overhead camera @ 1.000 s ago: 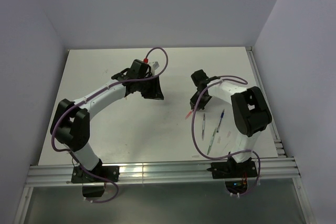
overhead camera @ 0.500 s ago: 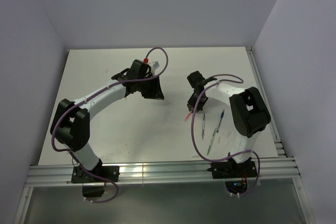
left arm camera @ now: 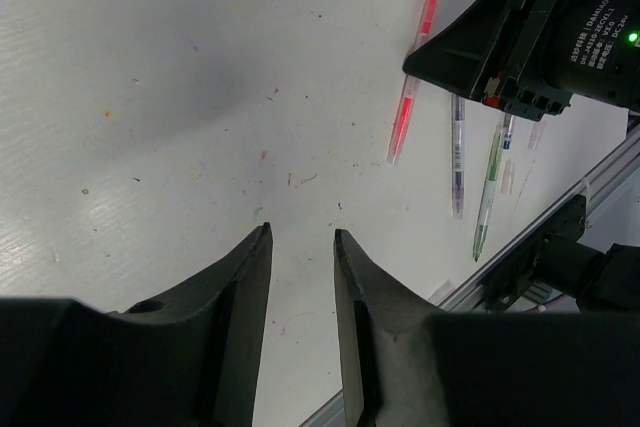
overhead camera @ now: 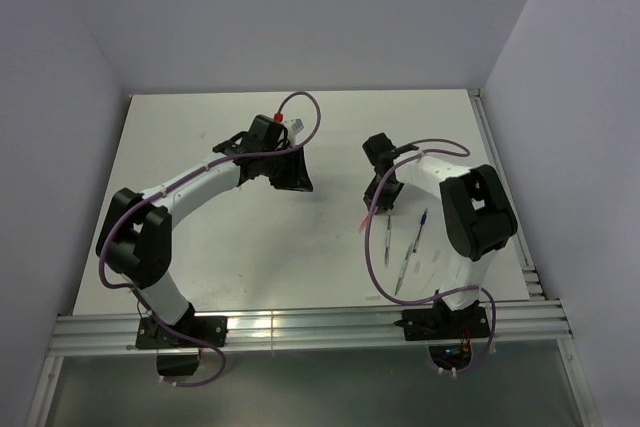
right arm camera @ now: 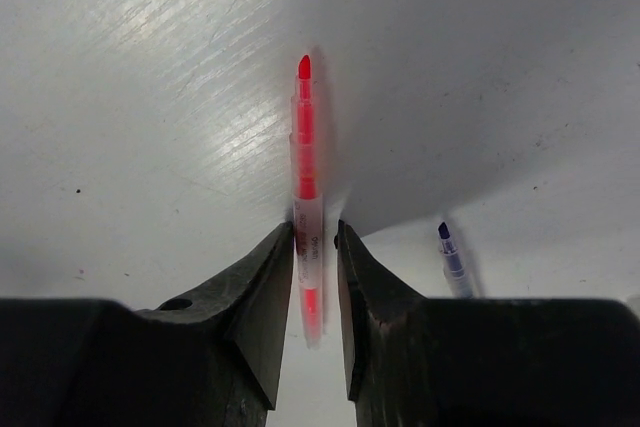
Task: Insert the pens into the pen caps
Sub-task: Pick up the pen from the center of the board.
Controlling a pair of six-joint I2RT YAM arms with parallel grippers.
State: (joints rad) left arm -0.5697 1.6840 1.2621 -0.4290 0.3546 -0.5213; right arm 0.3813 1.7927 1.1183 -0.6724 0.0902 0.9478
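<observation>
White table top (overhead camera: pixel 220 137), matte, faint streaked grain. Scattered marks in the left wrist view: small red speck (left arm camera: pixel 263 155), orange speck (left arm camera: pixel 108 113), a few dark flecks nearby. Plain pale back wall (overhead camera: pixel 300 17) and side walls close round the table. Aluminium rails (overhead camera: pixel 300 329) run along the near edge; a narrower rail (overhead camera: pixel 486 127) runs along the right edge. Small board with a red light (overhead camera: pixel 447 353) sits just below the near rails.
</observation>
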